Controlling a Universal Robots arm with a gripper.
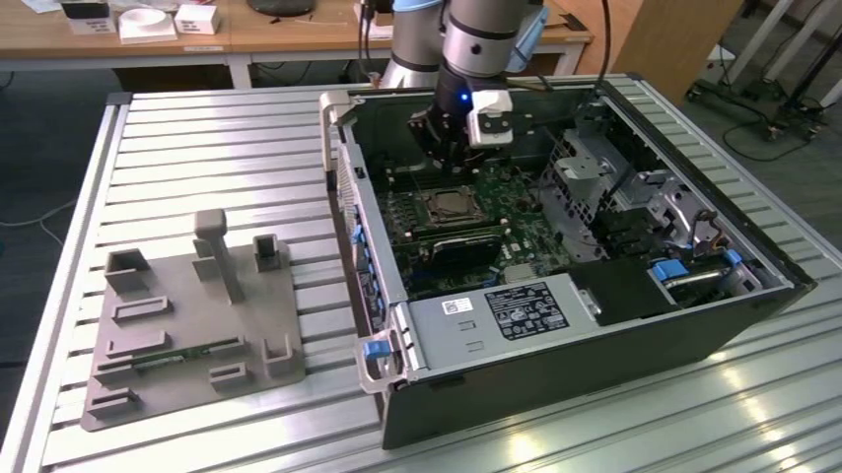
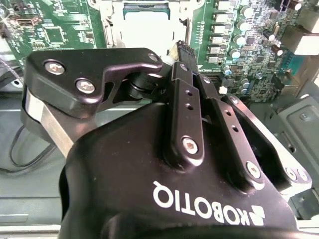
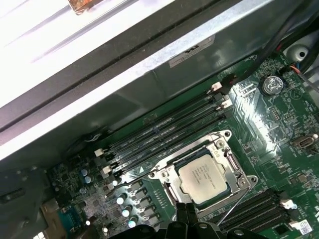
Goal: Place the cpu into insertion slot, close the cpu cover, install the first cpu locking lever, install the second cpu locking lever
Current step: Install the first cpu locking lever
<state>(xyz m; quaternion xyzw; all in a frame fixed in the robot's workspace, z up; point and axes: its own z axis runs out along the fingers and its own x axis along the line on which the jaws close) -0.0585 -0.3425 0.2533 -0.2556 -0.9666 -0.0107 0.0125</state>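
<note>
The cpu (image 3: pixel 204 177) lies flat in the insertion slot (image 3: pixel 160 175) on the green board, its silvery top showing. The cpu cover (image 3: pixel 228 164) is down around it, framing the chip. A thin metal locking lever (image 3: pixel 232 206) slants up from the socket's side, not latched. My gripper (image 3: pixel 183 212) sits just off one socket edge, near that lever, with its fingers together and nothing seen between them. The second wrist view shows the gripper (image 2: pixel 178 48) in front of the cpu (image 2: pixel 147 22). In the exterior view the gripper (image 1: pixel 432 158) reaches into the open case above the cpu (image 1: pixel 449 205).
Long black memory slots (image 3: pixel 164 132) run beside the socket. The case wall (image 1: pixel 345 197) rises at the exterior view's left, with a drive cage (image 1: pixel 618 187) and power supply (image 1: pixel 494 315) inside. A grey fixture plate (image 1: pixel 184 325) lies on the slatted metal table.
</note>
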